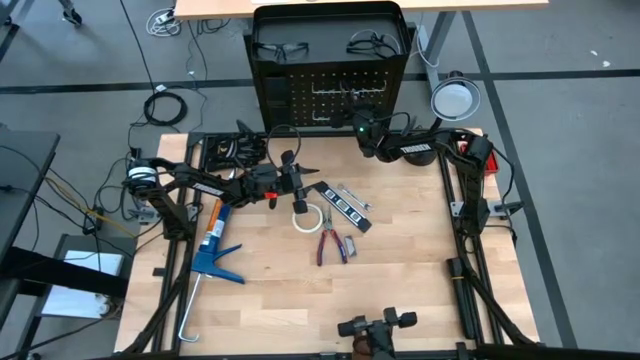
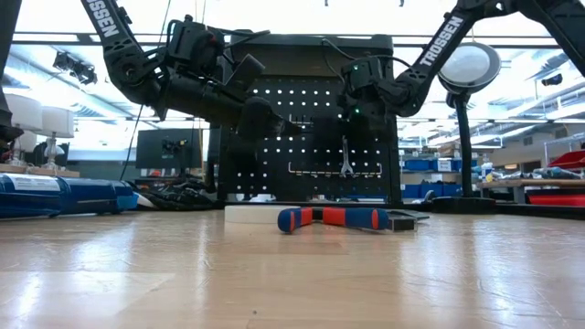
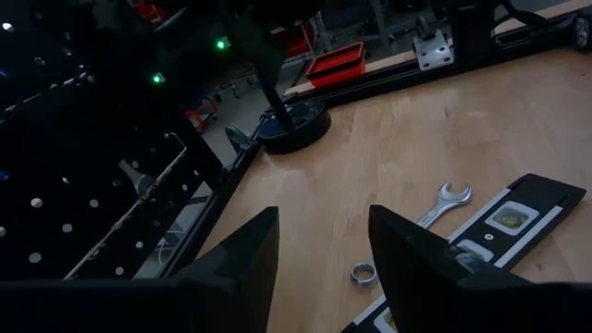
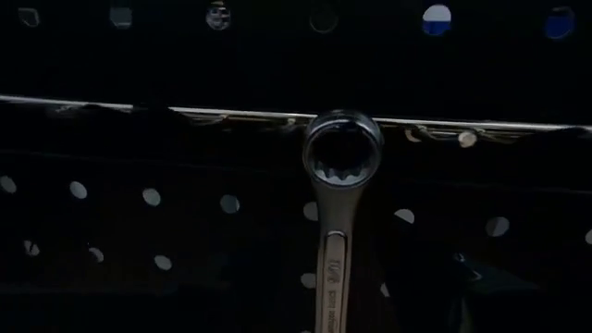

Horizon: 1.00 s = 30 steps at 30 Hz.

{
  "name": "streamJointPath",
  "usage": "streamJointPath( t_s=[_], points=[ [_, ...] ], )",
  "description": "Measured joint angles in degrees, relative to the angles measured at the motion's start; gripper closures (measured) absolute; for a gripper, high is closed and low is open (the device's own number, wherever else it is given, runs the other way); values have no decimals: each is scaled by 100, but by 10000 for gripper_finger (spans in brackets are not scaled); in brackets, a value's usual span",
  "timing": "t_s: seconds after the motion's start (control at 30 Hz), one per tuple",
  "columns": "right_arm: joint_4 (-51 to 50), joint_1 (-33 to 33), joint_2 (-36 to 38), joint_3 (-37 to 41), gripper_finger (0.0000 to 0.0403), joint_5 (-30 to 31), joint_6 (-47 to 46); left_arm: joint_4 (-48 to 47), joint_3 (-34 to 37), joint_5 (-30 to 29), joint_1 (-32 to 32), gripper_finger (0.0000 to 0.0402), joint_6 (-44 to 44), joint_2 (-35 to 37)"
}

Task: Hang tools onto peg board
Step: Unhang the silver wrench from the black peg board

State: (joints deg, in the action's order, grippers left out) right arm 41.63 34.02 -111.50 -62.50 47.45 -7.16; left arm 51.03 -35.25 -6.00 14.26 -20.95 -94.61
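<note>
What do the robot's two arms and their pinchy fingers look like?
Both arms are dark, nearly black, built from chunky jointed segments with black cables looping along them. White block letters reading TROSSEN run along the left arm and the right arm. Small green lights glow near the right wrist. The left gripper has two dark, flat fingers shaped like pointed wedges.

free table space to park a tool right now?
Bare wood: the whole right side between the level and the right arm's base rail, and the near strip below the pliers. Crowded: table centre, where the tape roll, a wrench and the left pincer cluster; the caulking gun fills the left edge.
</note>
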Motion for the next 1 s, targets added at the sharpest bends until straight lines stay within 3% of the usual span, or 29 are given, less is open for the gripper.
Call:
streamJointPath(
  t_s=[0.33, 0.73, 1.0],
  points=[
    [468, -70, -325, -96, 221, 403, 43, -43, -1, 2, -1, 229, 0, 0],
    [631, -32, -341, -73, 222, 311, 421, -72, -1, 2, -2, 229, -2, 0],
    [618, -29, -341, -72, 253, 294, 584, -78, -1, 2, -1, 229, -2, 0]
  ],
)
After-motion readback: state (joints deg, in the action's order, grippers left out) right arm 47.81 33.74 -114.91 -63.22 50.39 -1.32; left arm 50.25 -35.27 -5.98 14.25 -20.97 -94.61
